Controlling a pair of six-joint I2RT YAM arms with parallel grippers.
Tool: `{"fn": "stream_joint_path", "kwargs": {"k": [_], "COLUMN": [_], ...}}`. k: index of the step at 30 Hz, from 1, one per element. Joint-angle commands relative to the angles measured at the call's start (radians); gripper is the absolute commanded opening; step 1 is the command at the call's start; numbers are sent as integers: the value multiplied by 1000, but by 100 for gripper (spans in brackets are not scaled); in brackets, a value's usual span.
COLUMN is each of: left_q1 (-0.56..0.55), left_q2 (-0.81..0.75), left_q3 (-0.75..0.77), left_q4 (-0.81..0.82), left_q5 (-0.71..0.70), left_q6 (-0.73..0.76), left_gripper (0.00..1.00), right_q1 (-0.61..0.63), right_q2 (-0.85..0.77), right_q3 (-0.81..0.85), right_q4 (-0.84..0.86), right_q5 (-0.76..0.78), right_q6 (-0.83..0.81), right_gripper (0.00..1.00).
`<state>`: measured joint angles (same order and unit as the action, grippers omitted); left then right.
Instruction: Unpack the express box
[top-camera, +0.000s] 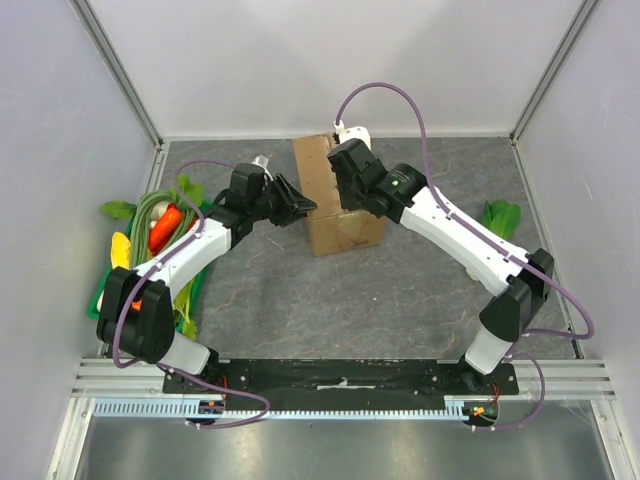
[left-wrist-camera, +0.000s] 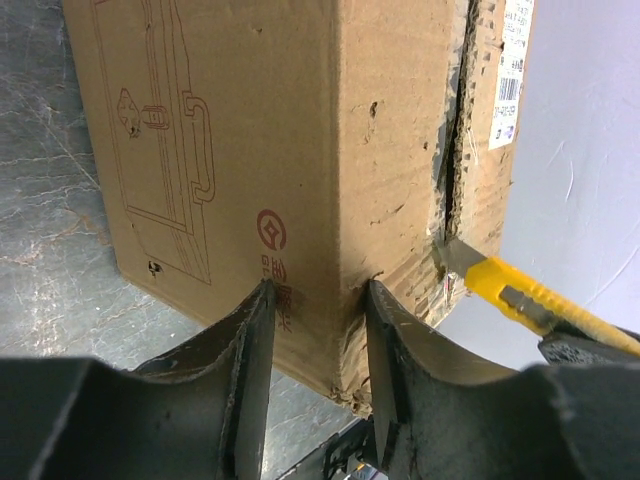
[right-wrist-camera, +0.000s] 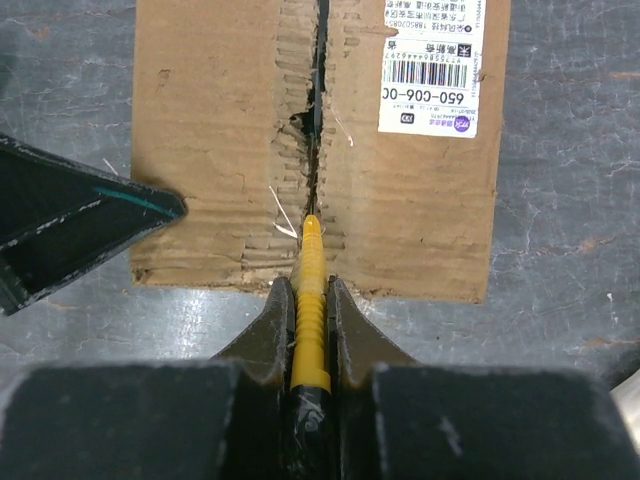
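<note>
**Fig. 1. Express box (top-camera: 345, 232) on the table (top-camera: 400, 300), with 2 tools at work on it.**
The brown carton stands in the far middle of the grey table, between the 2 arms, its white label (right-wrist-camera: 430, 70) on the top face beside the ragged central seam (right-wrist-camera: 318, 100). The right tool (right-wrist-camera: 308, 285) is clamped on a yellow utility knife (right-wrist-camera: 310, 260), whose tip sits in the seam near the carton's near edge. The left tool (left-wrist-camera: 318, 290) has its jaws apart, 1 finger (left-wrist-camera: 250, 340) on each side of a top edge of the carton, tips at the cardboard; whether they press on it cannot be told. A pile of vegetables (top-camera: 160, 230) lies at the table's left edge and a leafy green (top-camera: 500, 216) at its right, both well apart from the carton.
</note>
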<state>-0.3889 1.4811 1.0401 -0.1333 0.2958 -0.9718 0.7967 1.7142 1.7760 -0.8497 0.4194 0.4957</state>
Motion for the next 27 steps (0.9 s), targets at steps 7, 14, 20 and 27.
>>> {"fn": "stream_joint_path", "kwargs": {"k": [7,14,20,27], "left_q1": [-8,-10,-10,2], "left_q2": [27,33,25,36], "left_q3": [29,32,29,72], "left_q4": [-20,-23,-6,78], "left_q5": [-126,-126,-119,87], "left_q6": [-48,-38,-5,128], "left_gripper": [43,43,45,64], "right_q1": [16,16,13,-10], "right_q2": [-116,-194,-298,-390], "right_q3": [-89,-156,-145,-213], "right_q4": [-51,-57,-42,50], "right_q5": [-125,-165,-119,44], "right_q6": [64,76,47,11], "right_gripper": [0,0,0,0]}}
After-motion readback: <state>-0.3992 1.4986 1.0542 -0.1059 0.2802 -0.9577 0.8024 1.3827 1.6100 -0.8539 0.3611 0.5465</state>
